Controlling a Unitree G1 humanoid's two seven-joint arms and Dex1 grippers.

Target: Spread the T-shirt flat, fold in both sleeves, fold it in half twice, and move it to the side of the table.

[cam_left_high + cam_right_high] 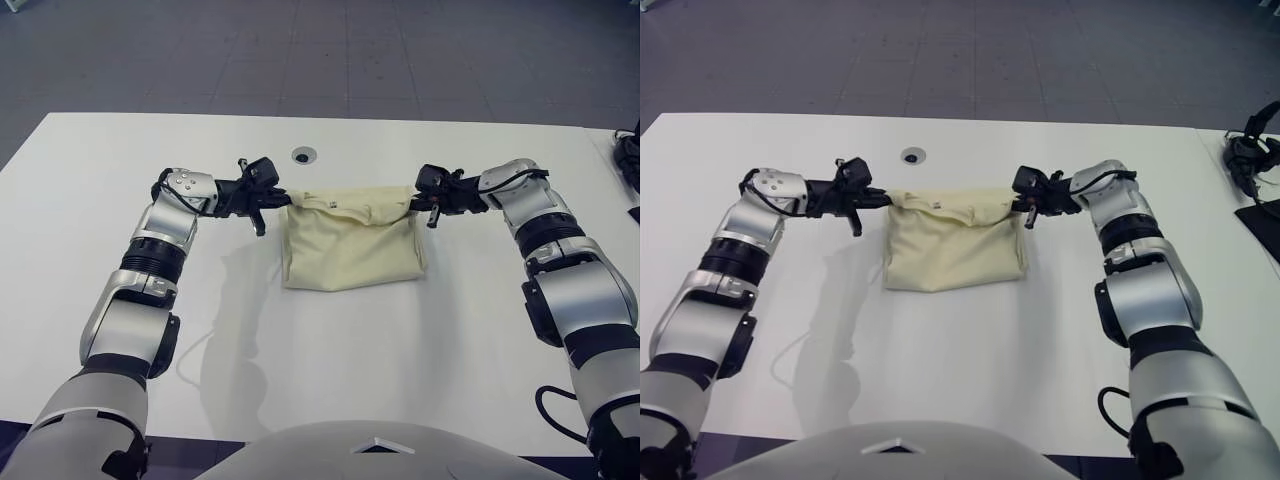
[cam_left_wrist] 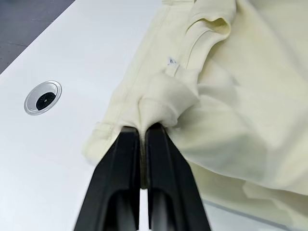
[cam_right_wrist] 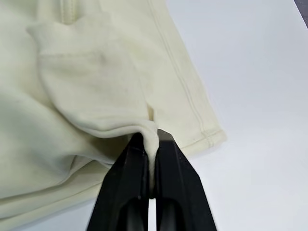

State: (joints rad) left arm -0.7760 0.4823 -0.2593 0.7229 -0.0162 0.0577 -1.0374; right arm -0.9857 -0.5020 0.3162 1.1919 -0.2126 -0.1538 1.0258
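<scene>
Left wrist view: left gripper (image 2: 143, 129) clamps T-shirt (image 2: 231, 96), lower layers hidden.

The cream T-shirt (image 1: 350, 248) lies folded into a small rectangle on the white worktop (image 1: 450, 340). The left gripper (image 1: 280, 198) pinches its far left corner and the right gripper (image 1: 413, 204) its far right corner. A round grommet (image 1: 303, 154) sits just beyond.
</scene>
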